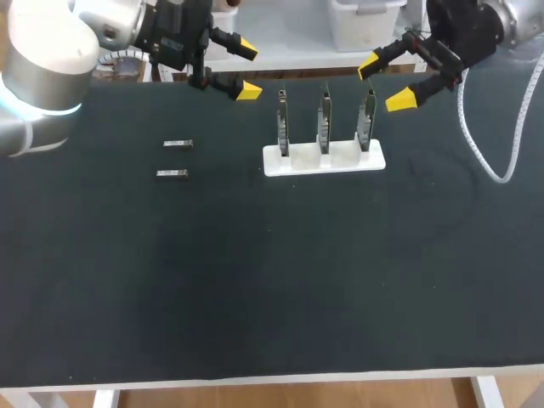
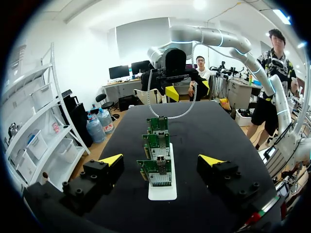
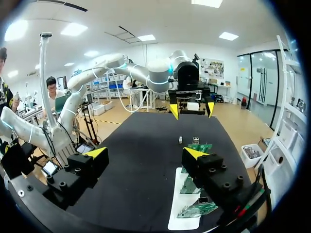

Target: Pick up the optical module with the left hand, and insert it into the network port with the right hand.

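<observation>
Stage: pre-grasp, nothing lifted; optical module (image 1: pixel 178 144) lies on desk (image 1: pixel 255 280) at 9 o'clock of white holder (image 1: pixel 323 159) with its boards (image 1: pixel 324 115); second module (image 1: pixel 172 173) just at its 6 o'clock. Empty left claw (image 1: pixel 246 68) wide, hangs at module's 1 o'clock; right claw (image 1: pixel 384 83) wide, empty, at holder's 1 o'clock. Next: left claw probably descends toward 7 o'clock, straddling module.

The left gripper (image 1: pixel 246 68) and the right gripper (image 1: pixel 385 83) hang at the back, facing each other, both spread wide.

Overhead head view; both wrist views face inward, sharing the port boards (image 1: pixel 324 119)
</observation>
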`<state>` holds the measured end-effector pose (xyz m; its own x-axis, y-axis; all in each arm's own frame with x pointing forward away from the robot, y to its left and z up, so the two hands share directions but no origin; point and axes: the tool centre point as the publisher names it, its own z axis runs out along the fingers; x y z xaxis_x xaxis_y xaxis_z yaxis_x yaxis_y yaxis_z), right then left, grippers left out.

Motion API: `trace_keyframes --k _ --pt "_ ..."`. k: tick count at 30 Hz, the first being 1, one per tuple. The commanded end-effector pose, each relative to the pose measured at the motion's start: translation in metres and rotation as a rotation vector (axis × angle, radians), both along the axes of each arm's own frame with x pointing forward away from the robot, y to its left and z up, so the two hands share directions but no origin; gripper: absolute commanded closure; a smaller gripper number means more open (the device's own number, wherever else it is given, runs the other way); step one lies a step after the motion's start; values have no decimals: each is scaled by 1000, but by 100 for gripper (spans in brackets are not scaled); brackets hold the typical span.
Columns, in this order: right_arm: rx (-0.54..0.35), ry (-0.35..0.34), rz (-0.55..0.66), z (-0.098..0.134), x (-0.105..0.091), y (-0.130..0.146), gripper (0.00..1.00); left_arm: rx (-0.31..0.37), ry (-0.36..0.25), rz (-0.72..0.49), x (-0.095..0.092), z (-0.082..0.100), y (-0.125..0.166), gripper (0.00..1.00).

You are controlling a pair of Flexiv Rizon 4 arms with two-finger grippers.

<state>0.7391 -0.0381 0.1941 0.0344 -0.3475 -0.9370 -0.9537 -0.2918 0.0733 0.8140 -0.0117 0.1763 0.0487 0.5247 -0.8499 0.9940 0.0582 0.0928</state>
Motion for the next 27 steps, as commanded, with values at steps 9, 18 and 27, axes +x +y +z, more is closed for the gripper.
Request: trace_keyframes --k 9,18,27 --pt "37 -140 -349 5 -14 -3 0 2 -1 4 -1 0 0 0" --pt "51 -152 -365 5 -9 -3 0 2 -1 4 -1 0 0 0" --pt "62 -140 -360 1 -8 5 0 2 -1 4 -1 0 0 0"
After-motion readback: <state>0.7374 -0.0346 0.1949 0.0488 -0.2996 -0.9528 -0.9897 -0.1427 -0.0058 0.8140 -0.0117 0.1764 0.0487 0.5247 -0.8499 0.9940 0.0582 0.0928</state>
